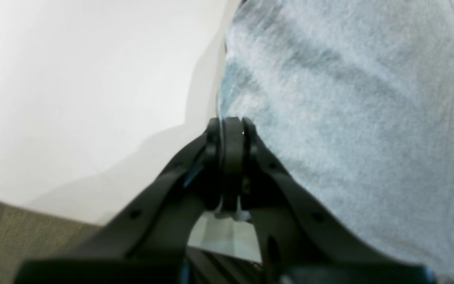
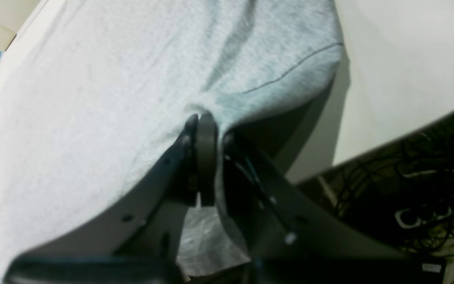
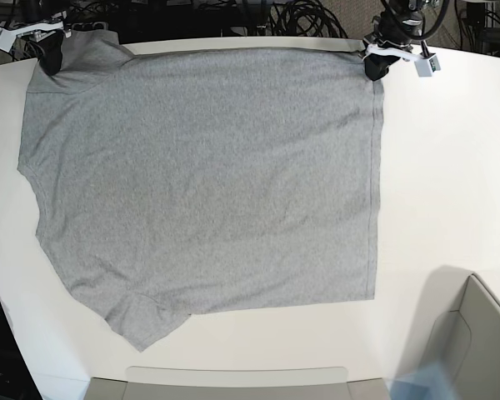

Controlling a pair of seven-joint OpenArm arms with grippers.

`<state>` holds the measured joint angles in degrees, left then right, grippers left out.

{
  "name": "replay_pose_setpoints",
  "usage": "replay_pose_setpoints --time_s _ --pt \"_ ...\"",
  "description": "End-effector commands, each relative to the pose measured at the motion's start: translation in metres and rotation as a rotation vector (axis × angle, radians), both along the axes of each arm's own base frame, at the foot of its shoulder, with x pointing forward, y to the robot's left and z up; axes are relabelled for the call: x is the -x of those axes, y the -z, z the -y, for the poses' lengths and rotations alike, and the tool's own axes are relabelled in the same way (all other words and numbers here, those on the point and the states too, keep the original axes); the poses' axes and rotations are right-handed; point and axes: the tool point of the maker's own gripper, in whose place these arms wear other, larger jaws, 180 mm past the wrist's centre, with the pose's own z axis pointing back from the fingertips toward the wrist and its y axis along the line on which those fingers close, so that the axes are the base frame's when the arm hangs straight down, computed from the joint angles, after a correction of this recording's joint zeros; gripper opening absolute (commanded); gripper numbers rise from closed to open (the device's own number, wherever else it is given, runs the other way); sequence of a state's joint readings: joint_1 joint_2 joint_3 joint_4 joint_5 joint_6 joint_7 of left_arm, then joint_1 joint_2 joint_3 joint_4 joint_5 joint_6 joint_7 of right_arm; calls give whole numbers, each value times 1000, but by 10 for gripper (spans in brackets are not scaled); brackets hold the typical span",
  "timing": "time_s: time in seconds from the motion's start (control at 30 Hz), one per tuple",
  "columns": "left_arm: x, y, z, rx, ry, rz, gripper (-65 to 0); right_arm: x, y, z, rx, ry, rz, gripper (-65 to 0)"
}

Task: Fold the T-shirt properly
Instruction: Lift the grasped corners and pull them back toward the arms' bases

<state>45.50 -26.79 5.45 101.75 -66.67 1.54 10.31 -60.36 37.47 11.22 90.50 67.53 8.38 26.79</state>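
The heather-grey T-shirt [image 3: 208,175] lies spread on the white table [image 3: 450,183], plain side up, with its hem toward the right in the base view. At the far right corner of the hem, my left gripper [image 3: 373,65] is shut on the cloth. In the left wrist view its jaws [image 1: 231,123] pinch the T-shirt's edge [image 1: 349,98]. My right gripper [image 3: 52,57] is shut on the far left corner, by the sleeve. The right wrist view shows its closed tip [image 2: 202,118] biting a fold of the T-shirt [image 2: 93,86] next to a stitched seam.
A pale box [image 3: 475,342] stands at the near right corner of the table. A flat grey panel [image 3: 233,383] lies along the front edge. Black cables [image 3: 300,17] hang behind the far edge, and more cables [image 2: 428,189] lie on the floor beside the table.
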Motion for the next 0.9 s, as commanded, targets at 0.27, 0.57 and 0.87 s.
replay_pose_setpoints --time_s 0.27,0.57,0.87 --pt "-38 -28 -8 -59 -58 74 -650 -39 -19 4 21 -89 29 -650" --pt "-77 -38 -3 -27 -35 114 -650 -95 -37 16 40 -159 9 -650" --pt "-124 -49 -13 -39 -103 104 -650 -153 -46 5 200 -277 -10 -650"
